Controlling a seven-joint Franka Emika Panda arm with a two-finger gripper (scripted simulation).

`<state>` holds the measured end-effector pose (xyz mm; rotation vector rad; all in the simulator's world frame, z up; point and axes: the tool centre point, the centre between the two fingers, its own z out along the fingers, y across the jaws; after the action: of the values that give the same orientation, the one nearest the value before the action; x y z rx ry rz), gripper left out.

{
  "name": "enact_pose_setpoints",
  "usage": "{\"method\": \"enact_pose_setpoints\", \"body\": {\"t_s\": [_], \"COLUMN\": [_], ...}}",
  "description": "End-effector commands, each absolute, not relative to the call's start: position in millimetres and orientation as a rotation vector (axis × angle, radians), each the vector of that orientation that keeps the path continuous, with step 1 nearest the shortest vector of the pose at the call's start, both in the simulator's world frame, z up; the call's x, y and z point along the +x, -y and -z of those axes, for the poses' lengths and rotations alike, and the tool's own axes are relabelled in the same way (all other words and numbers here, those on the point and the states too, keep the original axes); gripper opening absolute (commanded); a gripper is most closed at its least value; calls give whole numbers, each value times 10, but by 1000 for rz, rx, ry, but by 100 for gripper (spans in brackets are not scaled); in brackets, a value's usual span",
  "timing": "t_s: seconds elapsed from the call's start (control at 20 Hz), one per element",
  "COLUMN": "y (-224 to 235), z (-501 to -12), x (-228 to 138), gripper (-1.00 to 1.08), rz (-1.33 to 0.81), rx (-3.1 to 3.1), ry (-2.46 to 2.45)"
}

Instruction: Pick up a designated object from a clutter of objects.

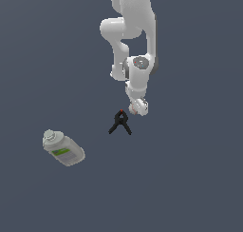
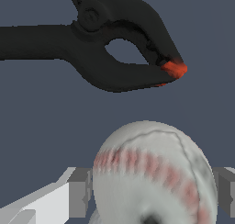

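Observation:
The designated object, a white ball with red seam marks, fills the wrist view between my two grey fingers, which press against both of its sides. In the exterior view the ball shows just under the white hand, and my gripper is shut on it. The black clamp with a red tip lies close beside the ball, apart from it. In the exterior view the clamp sits just to the left of and below the hand. The whitish bottle with a green label lies on its side far off to the exterior view's left.
The white arm comes down from the top of the exterior view. Everything rests on a plain dark grey floor.

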<state>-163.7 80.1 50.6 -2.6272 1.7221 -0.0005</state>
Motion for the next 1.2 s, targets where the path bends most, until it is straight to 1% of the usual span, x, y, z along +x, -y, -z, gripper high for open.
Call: {"method": "enact_pose_setpoints", "body": {"t_s": [0.0,0.55,1.15], "y": [-768,-405,334], "z": [-547,-958,-1802], "x": [-1622,-1521,-1315], "gripper": [-100,-100,-100], "rz": [3,0,-4], "rx": [-2626,-2625,-2622], "ry": [-1722,-1721,-1718]}}
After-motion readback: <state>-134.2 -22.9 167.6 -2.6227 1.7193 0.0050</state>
